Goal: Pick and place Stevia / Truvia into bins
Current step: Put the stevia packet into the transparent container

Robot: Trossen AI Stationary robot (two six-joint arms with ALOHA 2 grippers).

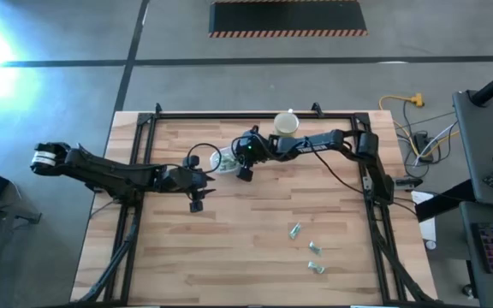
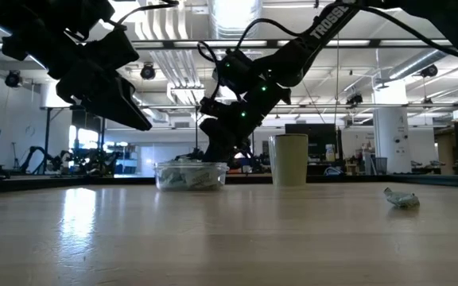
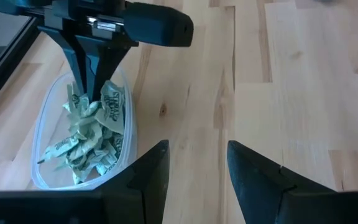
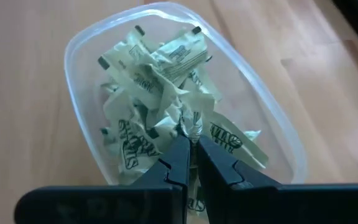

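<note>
A clear plastic tub (image 1: 223,161), the bin, stands on the wooden table at the far middle. It holds a heap of pale green and white Stevia sachets (image 4: 160,74). My right gripper (image 4: 190,142) reaches slanting down into the tub's mouth, shut on one sachet. My left gripper (image 3: 196,168) hovers open above the bare wood just on the near left of the tub (image 3: 42,168), with nothing between its fingers. Three more sachets (image 1: 294,229) lie flat on the table toward the near right. My right gripper pinches the crumpled end of one sachet (image 4: 193,123) between its two fingertips. The fingers (image 3: 82,74) come slanting down from the table's right side. The sachet sits at the top of the heap inside the tub; whether it rests on the others I cannot tell.
A taller beige cup (image 1: 286,124) stands upright just to the far right of the tub, close beside my right arm. A black frame (image 1: 229,115) runs along the table's edges. The near half of the table holds only the loose sachets (image 2: 401,199).
</note>
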